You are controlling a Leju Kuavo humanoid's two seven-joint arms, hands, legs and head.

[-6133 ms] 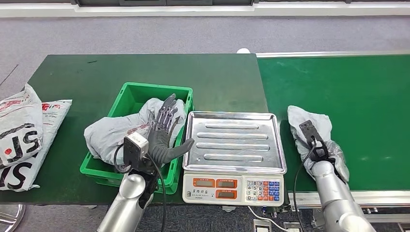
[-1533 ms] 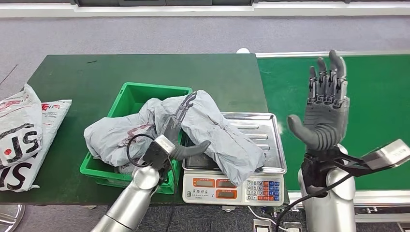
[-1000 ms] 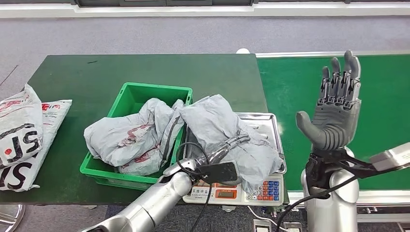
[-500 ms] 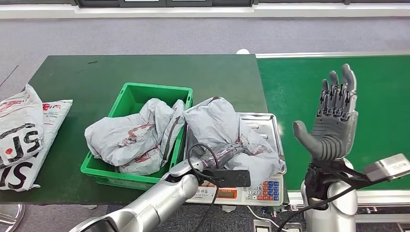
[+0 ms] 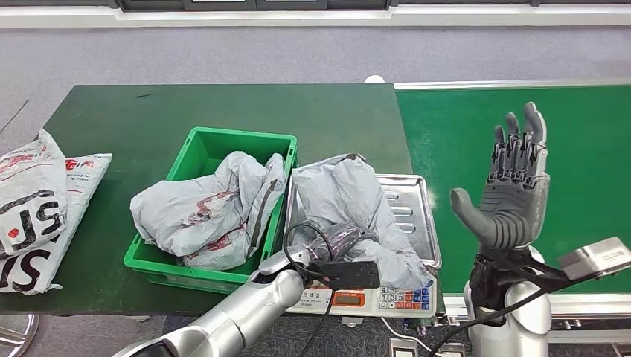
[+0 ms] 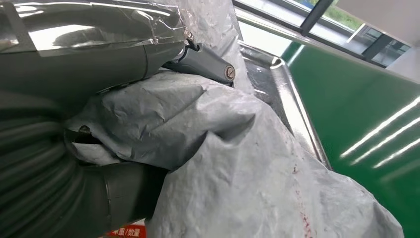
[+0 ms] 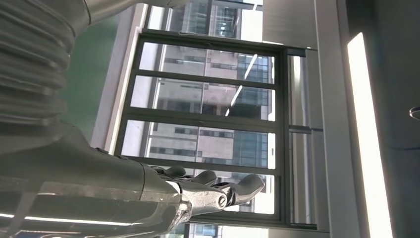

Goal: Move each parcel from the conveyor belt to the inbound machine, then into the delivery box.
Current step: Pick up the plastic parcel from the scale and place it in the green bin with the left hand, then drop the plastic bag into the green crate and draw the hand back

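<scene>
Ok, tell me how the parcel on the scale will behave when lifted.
The parcel is probably floppy: its grey film is crumpled and droops over the scale edge. Likely light, since it bunches in the left hand. Glossy film may slip.

The right hand [image 7: 148,193] is raised with its fingers [image 7: 233,186] extended, empty, against a tall multi-pane window [image 7: 208,129].

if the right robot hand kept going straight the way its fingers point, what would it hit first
Nothing nearby, as far as I can tell: the right robot hand is raised, open, fingers pointing up; its wrist view shows a window far ahead.
</scene>
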